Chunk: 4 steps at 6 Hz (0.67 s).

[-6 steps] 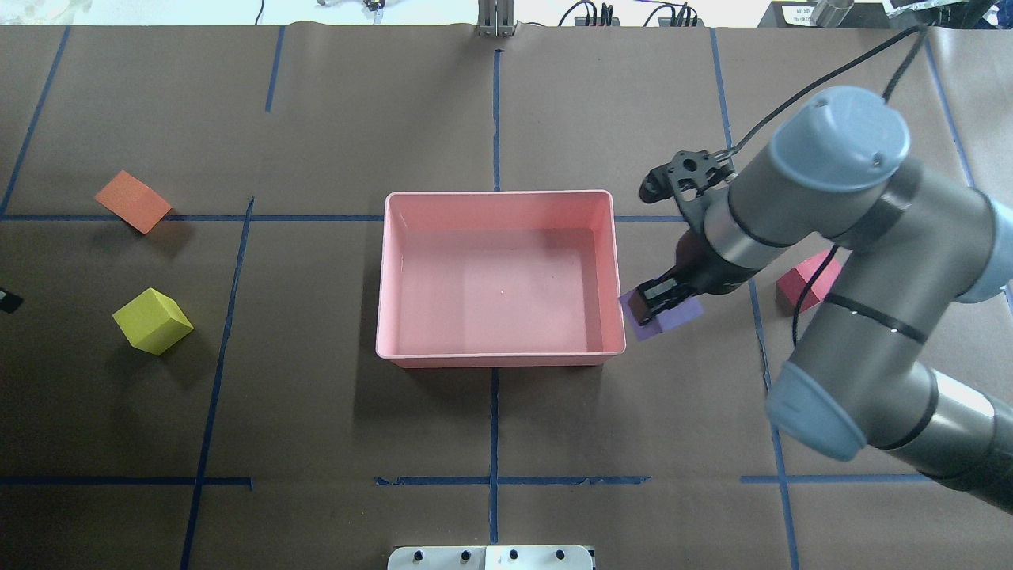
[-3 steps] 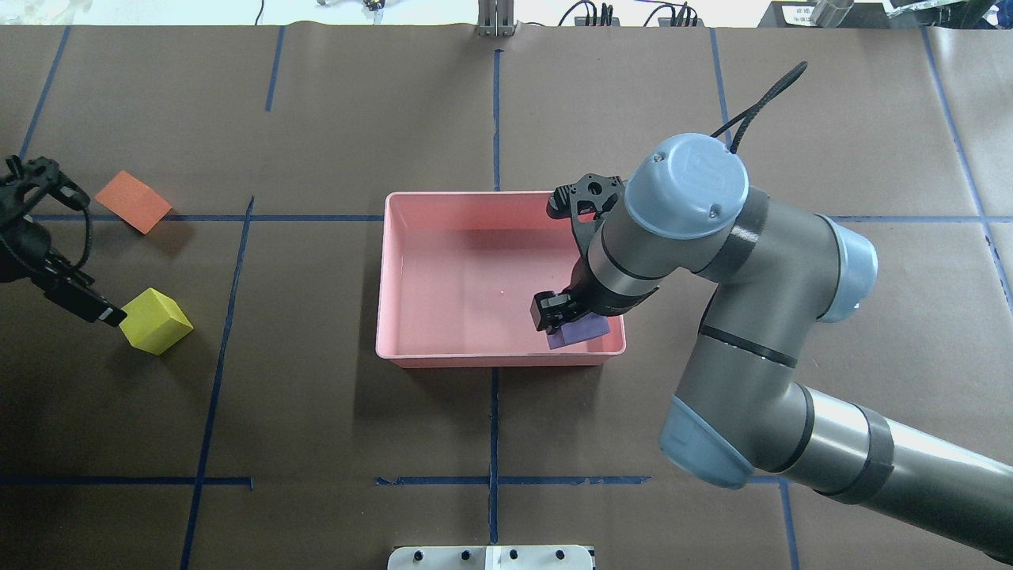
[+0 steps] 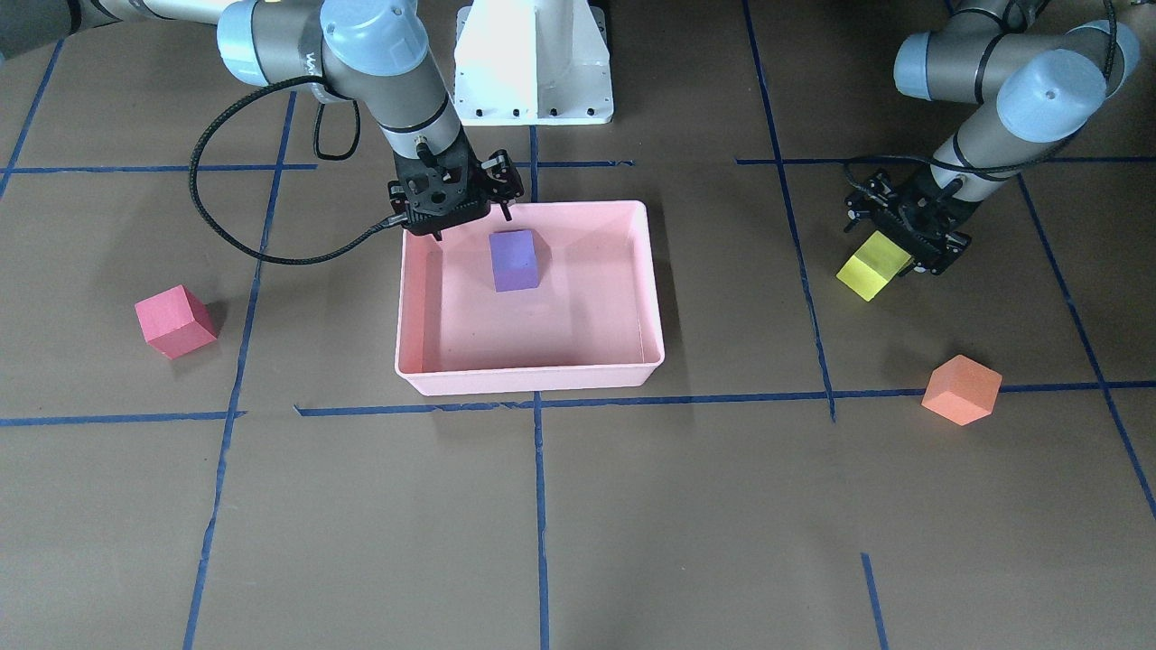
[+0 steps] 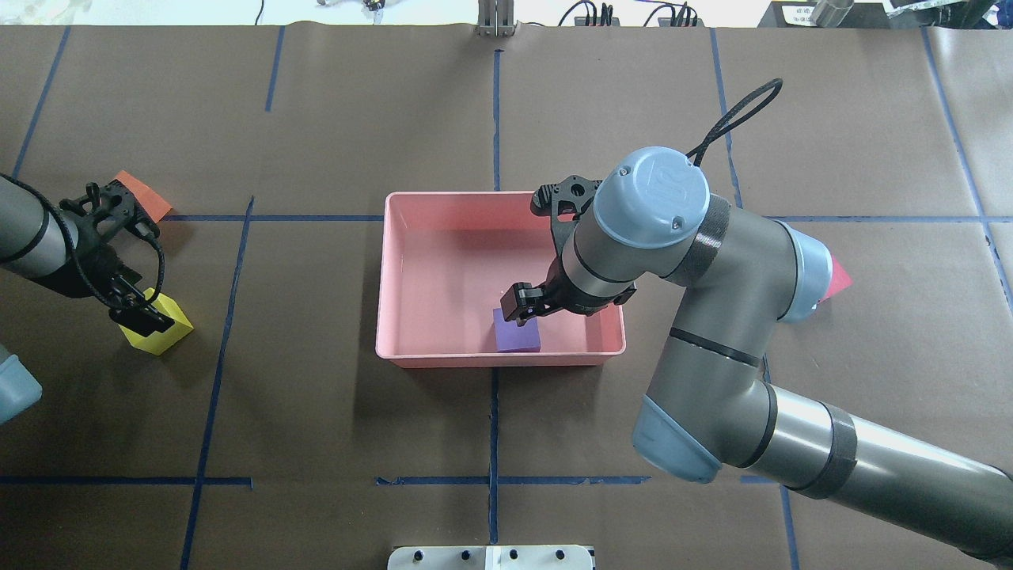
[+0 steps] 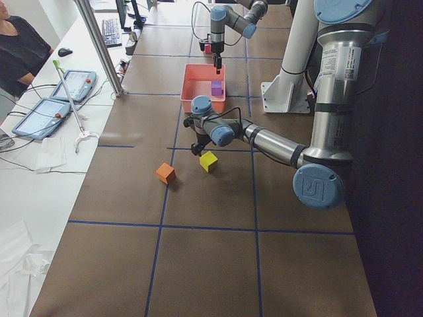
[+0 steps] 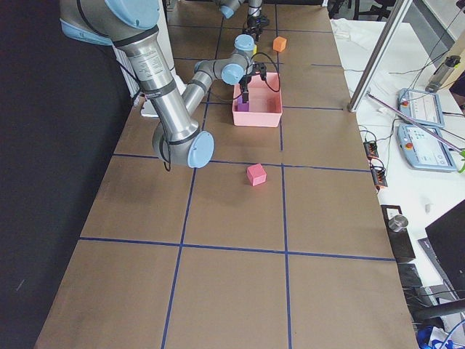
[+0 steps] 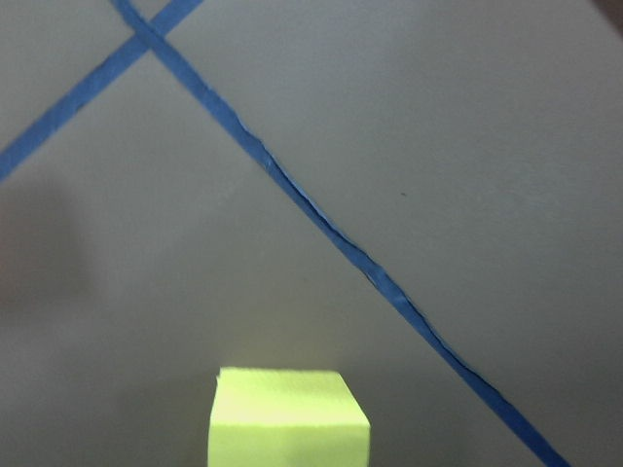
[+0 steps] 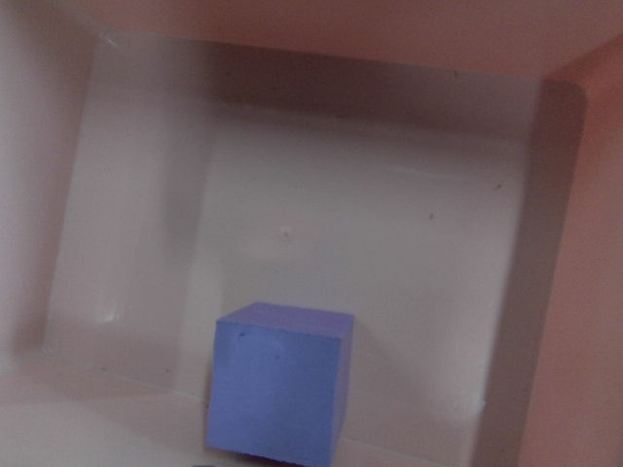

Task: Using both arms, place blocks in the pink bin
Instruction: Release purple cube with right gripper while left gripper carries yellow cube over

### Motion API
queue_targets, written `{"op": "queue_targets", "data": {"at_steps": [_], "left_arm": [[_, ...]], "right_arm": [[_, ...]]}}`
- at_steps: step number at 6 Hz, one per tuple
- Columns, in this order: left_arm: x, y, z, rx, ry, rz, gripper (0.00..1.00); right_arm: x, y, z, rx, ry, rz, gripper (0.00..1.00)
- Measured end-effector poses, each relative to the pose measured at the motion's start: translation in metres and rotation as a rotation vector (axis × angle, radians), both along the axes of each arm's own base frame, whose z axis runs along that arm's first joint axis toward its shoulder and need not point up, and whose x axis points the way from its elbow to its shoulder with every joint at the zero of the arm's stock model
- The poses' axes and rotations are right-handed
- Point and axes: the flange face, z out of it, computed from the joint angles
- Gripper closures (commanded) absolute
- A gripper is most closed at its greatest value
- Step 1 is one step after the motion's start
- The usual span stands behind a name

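Observation:
The purple block (image 3: 513, 260) lies free on the floor of the pink bin (image 3: 533, 379), near the wall closest to the robot. It also fills the bottom of the right wrist view (image 8: 277, 389). My right gripper (image 3: 471, 226) hangs open just above and beside it, over the bin (image 4: 384, 277). My left gripper (image 4: 142, 317) is low over the yellow block (image 4: 162, 332) and looks open. The yellow block shows in the left wrist view (image 7: 289, 418). The orange block (image 3: 962, 388) and the red block (image 3: 176, 320) sit on the table.
In the overhead view the red block (image 4: 835, 277) is partly hidden behind my right arm. The orange block (image 4: 146, 196) peeks out behind my left wrist. A white pedestal (image 3: 535, 63) stands at the robot's side. Blue tape lines cross the brown table.
My right gripper carried the purple block from beside the bin to over it and let go; the block now lies in the bin. My left arm came in and came down toward the yellow block, still above it.

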Motion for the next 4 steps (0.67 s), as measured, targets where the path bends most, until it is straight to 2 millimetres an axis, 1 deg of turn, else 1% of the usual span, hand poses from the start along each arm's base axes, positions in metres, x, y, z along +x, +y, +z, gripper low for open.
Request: {"op": "queue_targets", "data": {"at_steps": [2, 4], "left_arm": [[0.016, 0.008, 0.011, 0.047, -0.049, -0.011, 0.00], [0.024, 0.014, 0.024, 0.035, -0.074, -0.002, 0.00]], "right_arm": [[-0.001, 0.001, 0.002, -0.003, -0.003, 0.000, 0.00], [-0.004, 0.005, 0.006, -0.004, 0.001, -0.006, 0.00]]}}
